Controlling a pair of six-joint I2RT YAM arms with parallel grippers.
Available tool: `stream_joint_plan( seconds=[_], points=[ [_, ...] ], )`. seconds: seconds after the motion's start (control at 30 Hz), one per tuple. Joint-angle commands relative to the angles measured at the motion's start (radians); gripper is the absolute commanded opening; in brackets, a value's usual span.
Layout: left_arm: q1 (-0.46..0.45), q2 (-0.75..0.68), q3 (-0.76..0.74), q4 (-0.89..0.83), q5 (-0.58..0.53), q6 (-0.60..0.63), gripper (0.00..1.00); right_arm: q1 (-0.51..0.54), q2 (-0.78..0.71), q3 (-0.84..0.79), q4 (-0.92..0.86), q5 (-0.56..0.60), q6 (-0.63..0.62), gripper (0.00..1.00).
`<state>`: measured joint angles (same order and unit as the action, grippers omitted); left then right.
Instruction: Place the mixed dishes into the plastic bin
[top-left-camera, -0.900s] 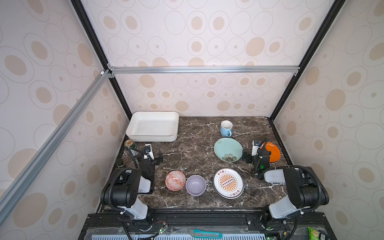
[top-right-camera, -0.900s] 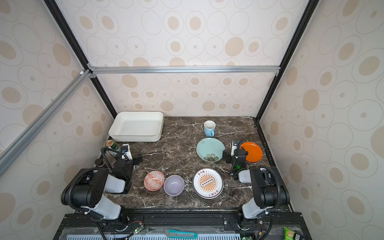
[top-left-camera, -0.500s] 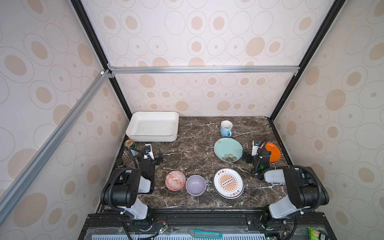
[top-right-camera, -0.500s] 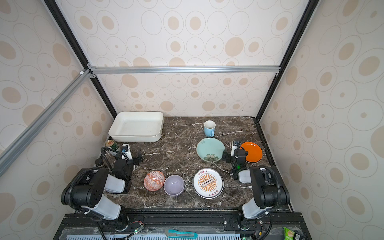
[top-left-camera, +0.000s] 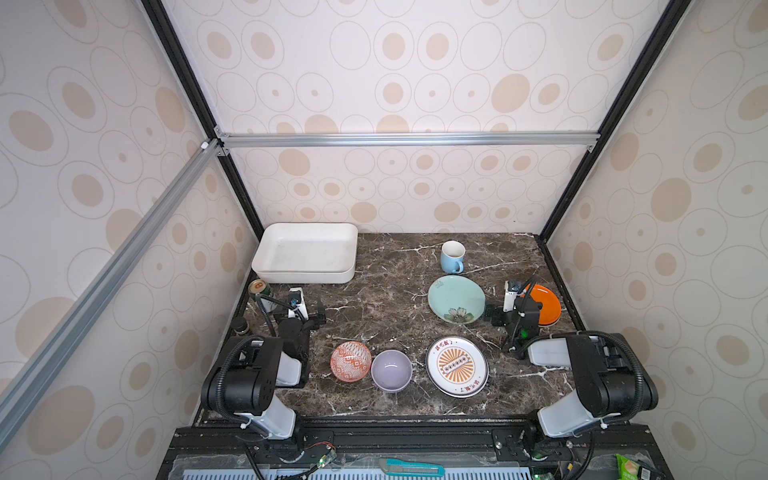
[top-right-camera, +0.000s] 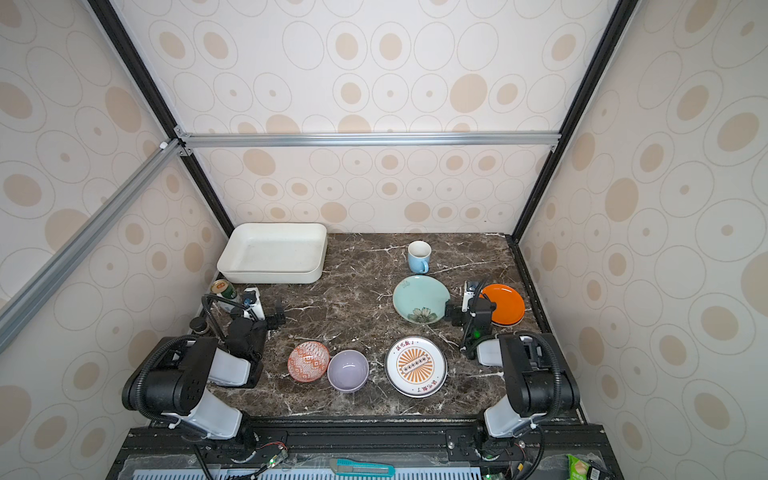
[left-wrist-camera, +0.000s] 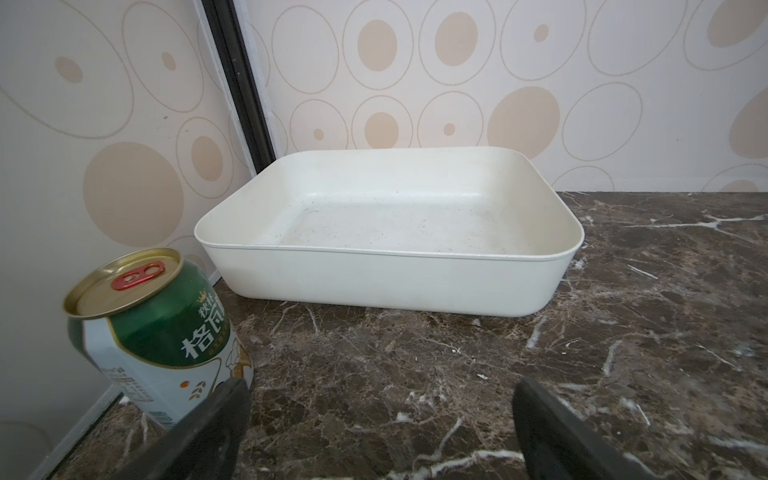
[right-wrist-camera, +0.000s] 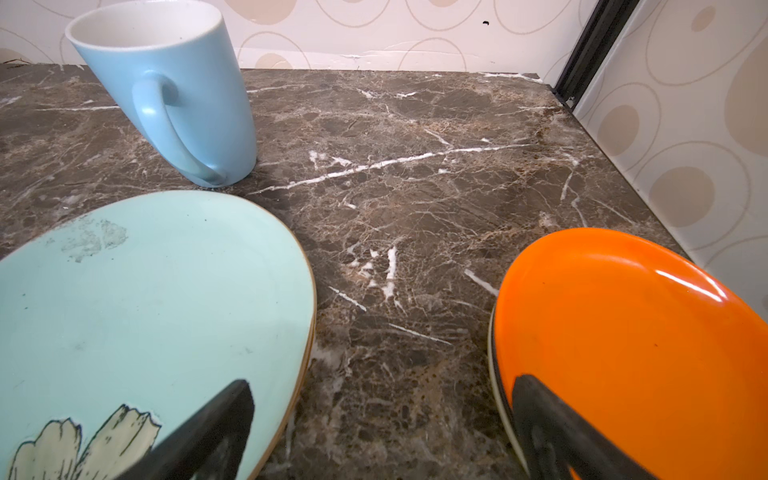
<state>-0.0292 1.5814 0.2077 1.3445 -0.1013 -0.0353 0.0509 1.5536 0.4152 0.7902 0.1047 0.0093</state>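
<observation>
Your left gripper stands wide apart and holds nothing. It faces the plastic bin, with only bare marble between them. A green drink can stands upright just beside one finger, and a small dark jar sits near the left wall.

Your right gripper is spread just as wide, also with nothing in it. It sits low between the teal floral plate and the orange plate. A second rim shows under each of those plates.

The bin lies in the back left corner, mouth up, its long axis running along the back wall. The light-blue mug is upright behind the teal plate, handle turned toward the right gripper.

Along the front you have the red-white patterned bowl touching the lavender bowl, then the orange-sunburst plate. All are well apart from the bin.
</observation>
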Motion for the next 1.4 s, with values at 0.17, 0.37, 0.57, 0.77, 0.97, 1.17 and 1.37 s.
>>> stream_joint_plan(
  seconds=[0.17, 0.37, 0.57, 0.77, 0.97, 1.17, 1.37],
  points=[
    [0.001, -0.004, 0.024, -0.004, 0.017, 0.022, 0.99, -0.004, -0.016, 0.008, 0.004, -0.003, -0.014, 1.0],
    [0.0, -0.13, 0.135, -0.308, -0.013, 0.019, 0.99, 0.011, -0.115, 0.098, -0.233, 0.107, 0.018, 0.99],
    [-0.037, -0.237, 0.281, -0.528, -0.113, -0.08, 0.99, 0.062, -0.164, 0.39, -0.781, 0.162, 0.094, 0.79],
    [-0.089, -0.131, 0.623, -0.92, -0.014, -0.199, 0.99, 0.161, -0.18, 0.551, -1.025, 0.026, 0.218, 0.79],
    [-0.158, 0.098, 0.931, -1.193, 0.095, -0.255, 0.99, 0.307, -0.158, 0.648, -1.128, -0.017, 0.248, 0.85],
    [-0.228, 0.287, 1.167, -1.414, 0.063, -0.218, 0.91, 0.326, -0.187, 0.662, -1.192, -0.088, 0.274, 0.87],
    [-0.262, 0.391, 1.262, -1.497, 0.001, -0.226, 0.85, 0.326, -0.263, 0.629, -1.215, -0.111, 0.267, 0.87]
  ],
)
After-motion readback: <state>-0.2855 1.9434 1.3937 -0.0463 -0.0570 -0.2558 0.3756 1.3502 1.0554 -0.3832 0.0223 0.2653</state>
